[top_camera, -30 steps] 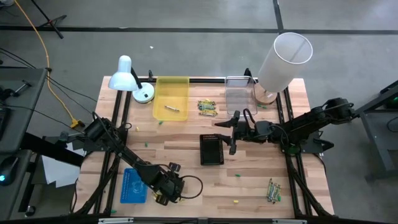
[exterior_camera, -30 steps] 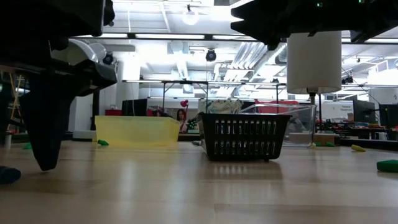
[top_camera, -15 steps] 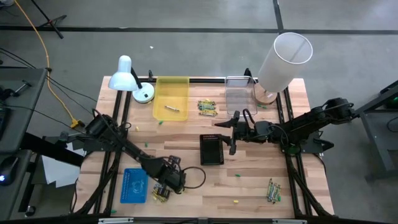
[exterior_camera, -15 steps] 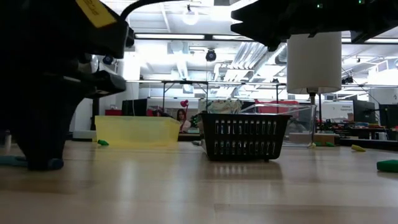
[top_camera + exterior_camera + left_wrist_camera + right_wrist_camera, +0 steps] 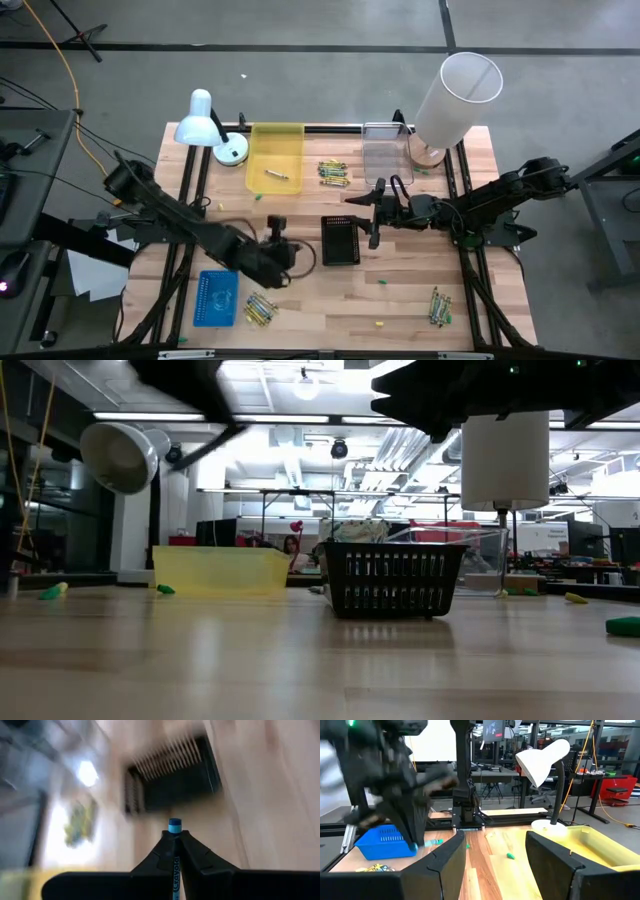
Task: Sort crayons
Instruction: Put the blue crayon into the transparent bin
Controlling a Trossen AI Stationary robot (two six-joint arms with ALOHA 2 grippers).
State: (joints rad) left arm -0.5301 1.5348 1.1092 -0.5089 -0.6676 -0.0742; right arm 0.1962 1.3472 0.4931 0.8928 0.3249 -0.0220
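Thin blue crayon (image 5: pixel 174 851) pinched tight in left gripper (image 5: pixel 174 840), up off wooden table (image 5: pixel 400 300), near black slotted basket (image 5: pixel 340 240). Right gripper (image 5: pixel 492 855) half open, waiting beside basket. Held along body, but fast swing could make crayon slip, fall outside.

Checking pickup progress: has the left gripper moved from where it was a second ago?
Yes. The left gripper, shut on a blue crayon, has lifted from beside the blue tray toward the black basket.
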